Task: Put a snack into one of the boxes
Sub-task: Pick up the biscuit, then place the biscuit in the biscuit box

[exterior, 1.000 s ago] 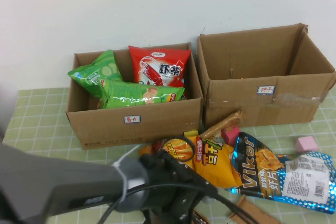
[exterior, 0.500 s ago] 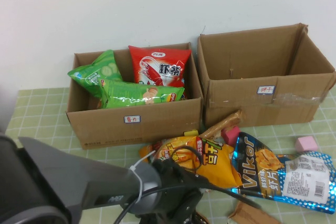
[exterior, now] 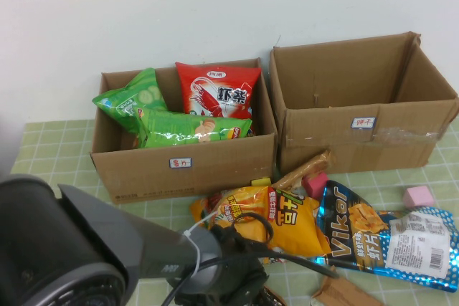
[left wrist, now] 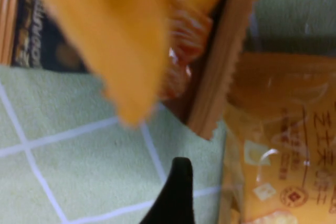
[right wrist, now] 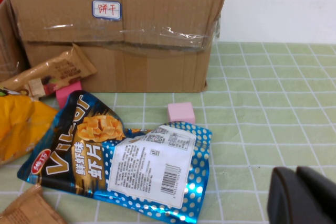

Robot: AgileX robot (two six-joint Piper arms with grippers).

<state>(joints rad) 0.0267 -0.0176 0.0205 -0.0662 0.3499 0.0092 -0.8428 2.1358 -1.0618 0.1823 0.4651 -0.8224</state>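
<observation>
An orange snack bag [exterior: 287, 218] lies on the green checked cloth in front of the boxes. My left gripper [exterior: 228, 279] hangs low over small snack packets in front of it. In the left wrist view one black finger [left wrist: 177, 192] shows beside small orange snack packets, with the jaws standing wide and nothing held. A blue Vikor bag [exterior: 387, 238] lies to the right, also in the right wrist view [right wrist: 121, 156]. My right gripper [right wrist: 302, 198] is shut and empty over bare cloth, right of the blue bag. The left box [exterior: 183, 166] holds green and red bags. The right box [exterior: 362, 134] looks empty.
A brown snack bar [exterior: 305, 170] leans by the right box. Pink cubes [exterior: 315, 184] [exterior: 418, 196] sit on the cloth. A brown wrapper [exterior: 344, 292] lies at the front edge. My left arm [exterior: 86, 249] fills the lower left of the high view.
My left arm has swung back toward the near edge and lower, uncovering more of the orange bag. The snacks and boxes have not moved.
</observation>
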